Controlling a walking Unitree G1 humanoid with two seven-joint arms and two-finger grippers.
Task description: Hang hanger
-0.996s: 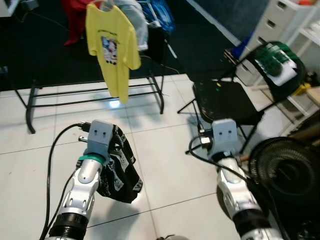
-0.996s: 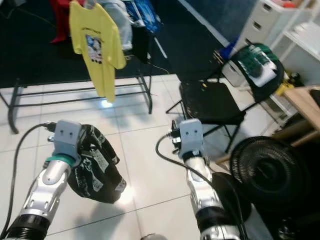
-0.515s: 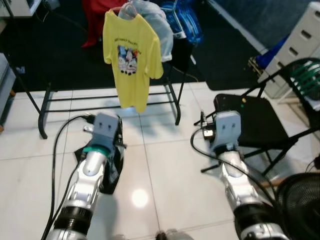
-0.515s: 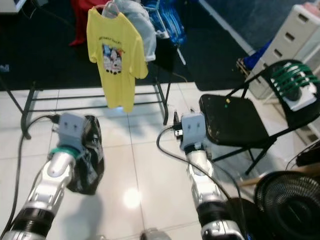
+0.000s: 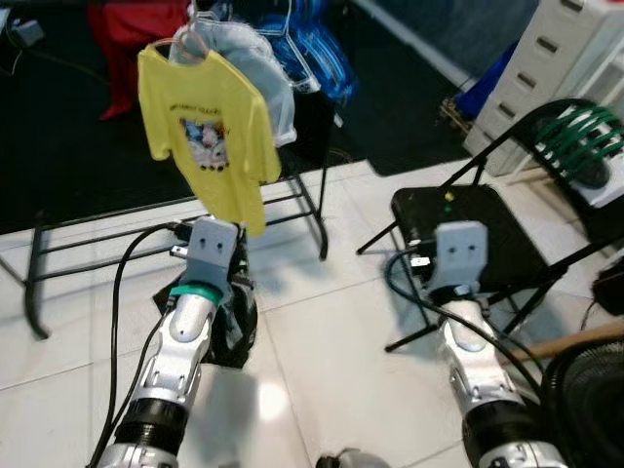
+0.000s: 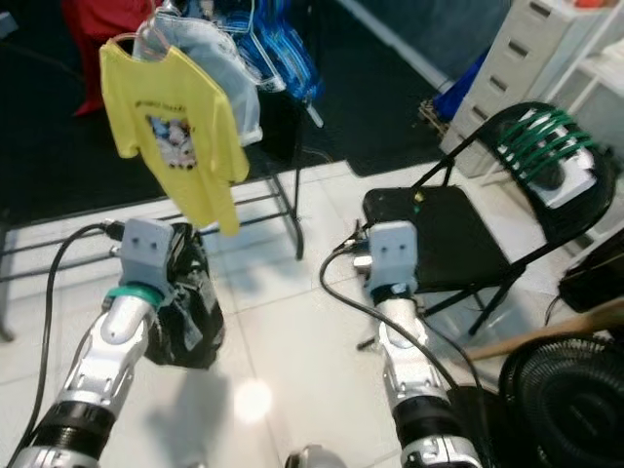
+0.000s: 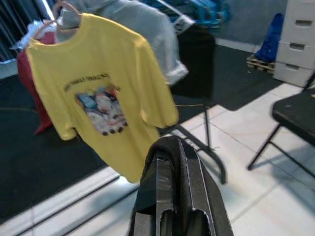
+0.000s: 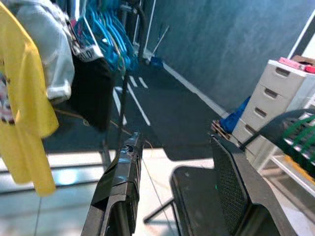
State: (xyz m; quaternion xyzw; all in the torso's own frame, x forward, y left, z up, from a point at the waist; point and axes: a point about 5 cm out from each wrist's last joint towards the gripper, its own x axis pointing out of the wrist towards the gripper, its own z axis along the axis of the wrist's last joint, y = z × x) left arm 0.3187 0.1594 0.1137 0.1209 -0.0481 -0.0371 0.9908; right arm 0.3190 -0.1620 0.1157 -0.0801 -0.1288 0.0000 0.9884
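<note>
A yellow T-shirt (image 5: pixel 207 136) hangs on a pale hanger (image 5: pixel 185 41) at the near end of a black clothes rack (image 5: pixel 314 210), beside a grey-white garment (image 5: pixel 268 73) and blue hangers (image 5: pixel 314 54). My left gripper (image 7: pixel 170 147) is shut and points at the yellow shirt from just below it. A black patterned garment (image 5: pixel 237 327) hangs bunched under that gripper. My right gripper (image 8: pixel 132 142) is open with nothing in it, held out toward the rack's right end, near a black folding chair (image 5: pixel 468 229).
Green hangers (image 5: pixel 580 146) lie stacked on the chair's back. White drawers (image 5: pixel 556 58) stand at the far right and a black fan (image 5: pixel 590 390) at the near right. A red garment (image 5: pixel 122 29) hangs further back on the rack. White tile floor (image 5: pixel 331 331) lies between my arms.
The whole view has shifted as the camera moved, and the rack and yellow shirt now stand closer to my left arm. The black garment has swung in under the left gripper.
</note>
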